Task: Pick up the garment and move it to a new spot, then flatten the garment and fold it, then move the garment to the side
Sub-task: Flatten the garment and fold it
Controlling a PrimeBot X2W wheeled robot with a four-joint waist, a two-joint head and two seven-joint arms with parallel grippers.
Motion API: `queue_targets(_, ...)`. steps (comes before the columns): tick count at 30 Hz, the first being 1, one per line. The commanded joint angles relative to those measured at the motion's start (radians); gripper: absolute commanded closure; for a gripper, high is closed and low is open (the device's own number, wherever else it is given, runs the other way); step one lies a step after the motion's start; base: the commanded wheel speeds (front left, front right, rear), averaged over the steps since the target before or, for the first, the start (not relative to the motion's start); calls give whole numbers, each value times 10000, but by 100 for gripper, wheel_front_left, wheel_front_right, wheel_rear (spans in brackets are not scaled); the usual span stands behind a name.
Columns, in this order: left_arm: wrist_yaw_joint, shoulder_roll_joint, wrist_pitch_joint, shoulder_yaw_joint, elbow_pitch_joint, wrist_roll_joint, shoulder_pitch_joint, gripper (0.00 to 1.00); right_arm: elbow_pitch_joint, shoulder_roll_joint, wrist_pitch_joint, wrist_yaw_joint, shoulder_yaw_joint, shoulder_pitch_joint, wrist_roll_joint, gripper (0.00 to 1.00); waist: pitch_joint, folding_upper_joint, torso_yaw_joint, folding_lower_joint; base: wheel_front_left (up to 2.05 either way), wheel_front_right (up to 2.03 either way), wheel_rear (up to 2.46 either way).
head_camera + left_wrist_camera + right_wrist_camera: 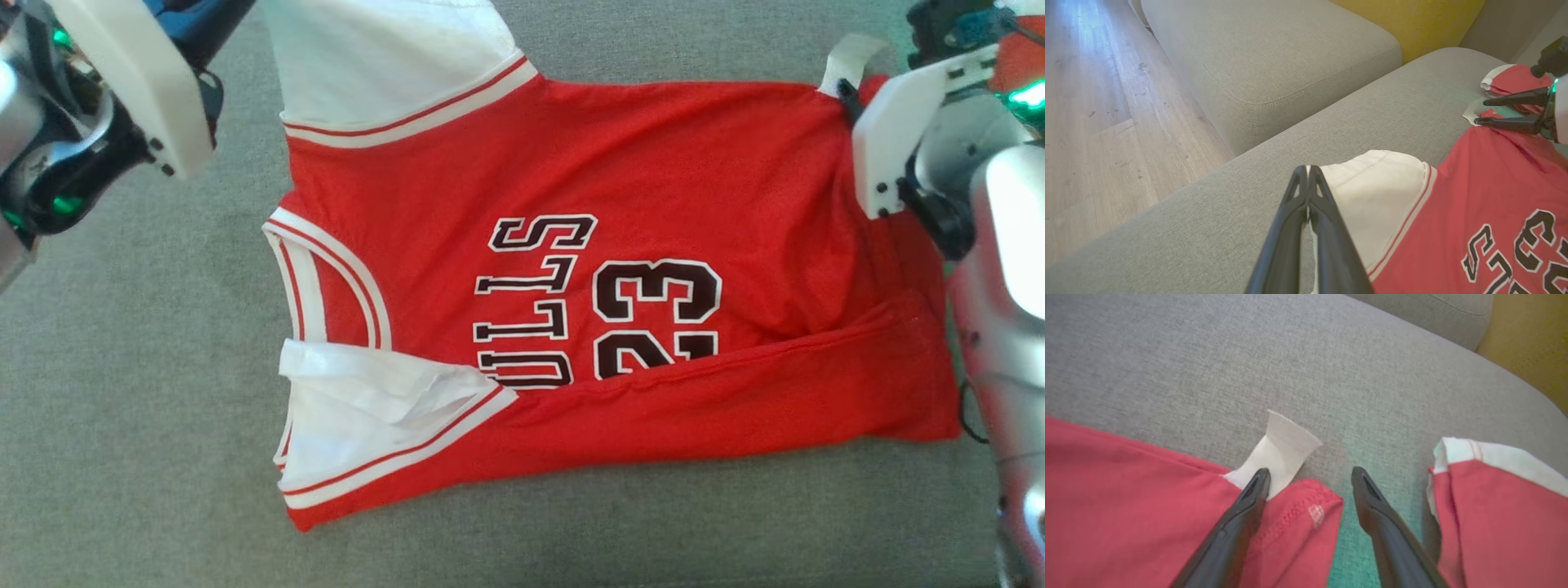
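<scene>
Found garment (669, 180), a red jersey numbered 23, spread across the grey sofa seat (122, 408), collar to the left, hem to the right. Noted its near long edge folded over onto the front, covering part of the lettering and the 23, with 1 white sleeve crumpled at the near left. Noted the other white sleeve at the far left. Observed left gripper (1308, 173) over that far sleeve, jaws pressed fully together; cannot confirm any pinch of cloth. Observed right gripper (1310, 477) at the far hem corner, jaws wide apart and gripping nothing, 1 fingertip at the white label (1286, 445), the other over bare seat. Recorded a second red-and-white piece (1494, 506) just beside. Beyond, recorded another grey cushion (1274, 53), a yellow cushion (1412, 20), wooden floor (1094, 122).
</scene>
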Motion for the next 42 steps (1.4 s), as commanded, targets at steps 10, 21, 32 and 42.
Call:
queue_targets(10, 15, 648, -273, 463, 53, -23, -478, 100, -1393, -480, 494, -9, 194, 1221, 744, 0, 8, 0, -74, 0, 0, 0, 0)
queue_targets(21, 15, 623, -895, 453, 214, 348, -483, 100, -1913, -511, 269, -9, -148, 1579, 1034, 100, -11, 0, 97, 0, 0, 0, 0)
queue_targets(32, 15, 346, -3255, 452, 1116, 1288, -1094, 100, -1942, -108, -2018, -9, -1640, 408, 571, 100, -114, 0, 260, 0, 0, 0, 0)
queue_targets(42, 15, 56, -4424, 468, 1135, 993, -704, 100, -1468, -119, -3065, -9, -2241, 414, 632, 100, -328, 0, 701, 0, 0, 0, 0)
